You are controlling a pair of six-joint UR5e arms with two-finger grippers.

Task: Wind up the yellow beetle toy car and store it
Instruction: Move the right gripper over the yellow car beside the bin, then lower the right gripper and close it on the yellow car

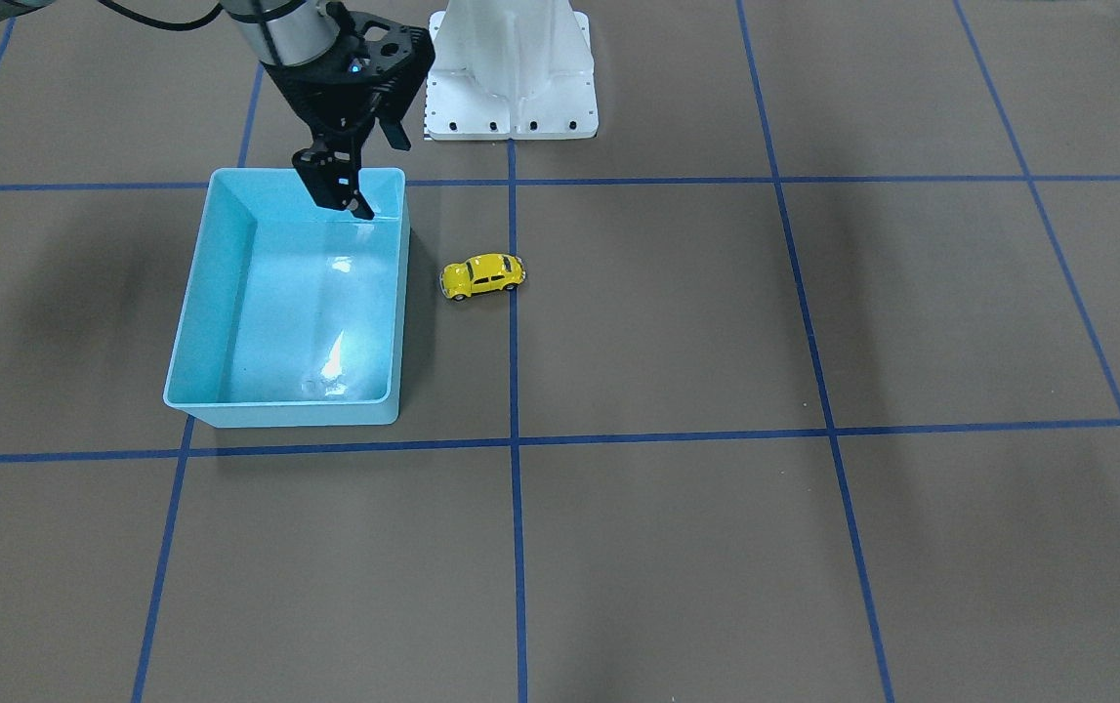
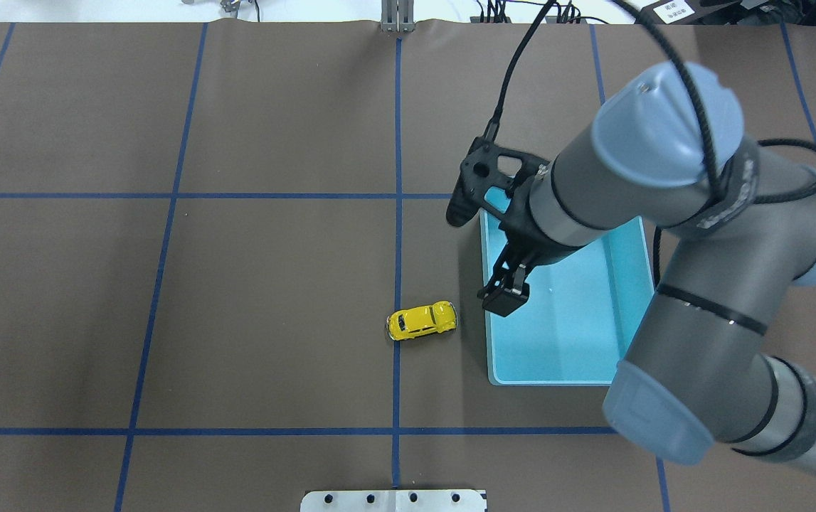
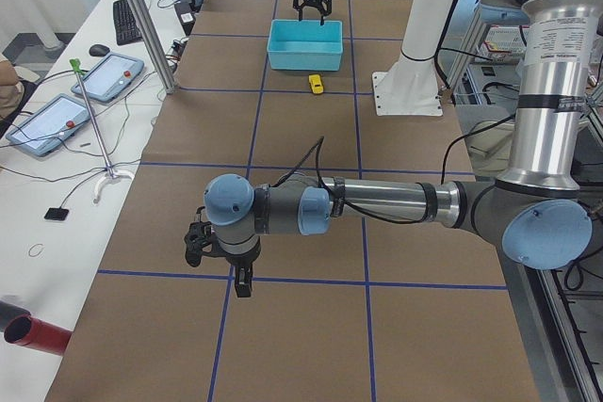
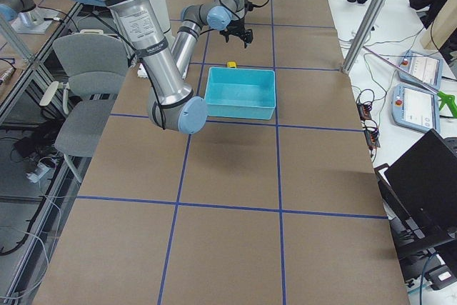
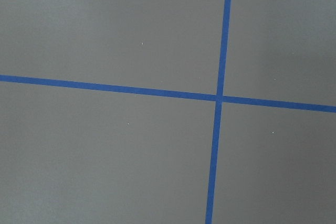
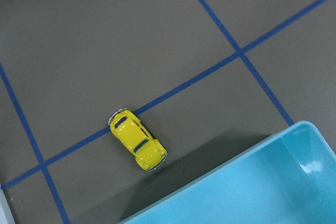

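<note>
The yellow beetle toy car point(image 1: 483, 275) stands on its wheels on the brown table, on a blue tape line, just beside the light blue bin point(image 1: 296, 415). It also shows in the overhead view point(image 2: 422, 321) and the right wrist view point(image 6: 137, 140). The bin point(image 2: 557, 382) looks empty. My right gripper point(image 2: 479, 256) hangs open and empty above the bin's side nearest the car, well above the table. My left gripper point(image 3: 231, 265) hovers over bare table far from the car; it shows only in the side views, and it is open.
The white robot base point(image 1: 511, 78) stands behind the car and bin. Blue tape lines point(image 5: 218, 98) grid the table. Tablets point(image 3: 104, 77) and a metal pole point(image 3: 141, 16) stand along the table's operator side.
</note>
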